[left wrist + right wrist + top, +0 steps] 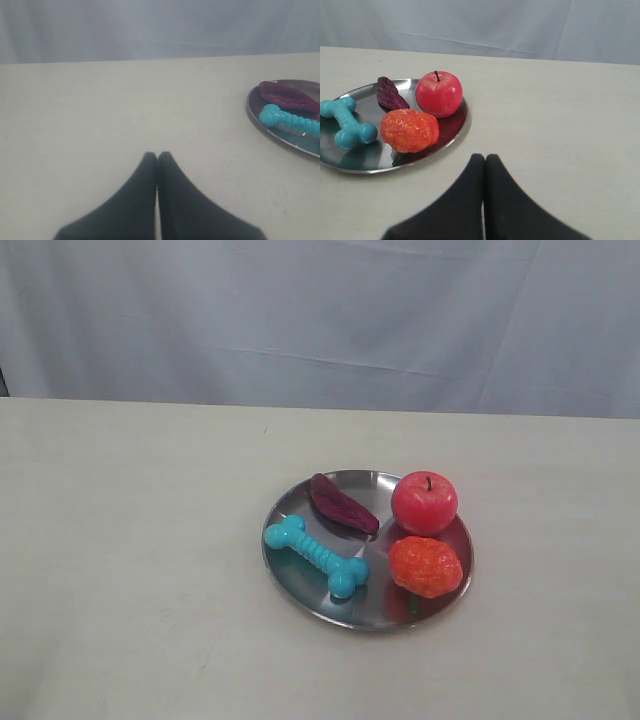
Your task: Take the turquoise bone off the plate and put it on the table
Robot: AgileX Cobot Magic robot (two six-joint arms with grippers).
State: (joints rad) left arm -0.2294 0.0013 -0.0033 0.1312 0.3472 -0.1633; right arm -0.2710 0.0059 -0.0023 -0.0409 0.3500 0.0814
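I'm seeing the bone (316, 556) lying flat on the plate (305, 590), on the side facing my left tool (157, 156), with one knob by the rim. The plate is sitting on the desk (130, 540), well clear of the far edge along the curtain (320, 310). An apple (424, 502), an orange lump (426, 566) and a purple piece (343, 505) are sharing it. Both tools are hanging over bare desk, pinched fully together and holding nothing. The right tool (484, 158) is sitting near the plate.

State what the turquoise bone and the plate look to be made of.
The turquoise bone looks like rubber or soft plastic with a dull sheen, judging by its moulded ribs and rounded knobs. The plate is probably polished stainless steel: silvery, and it mirrors the bone's colour.
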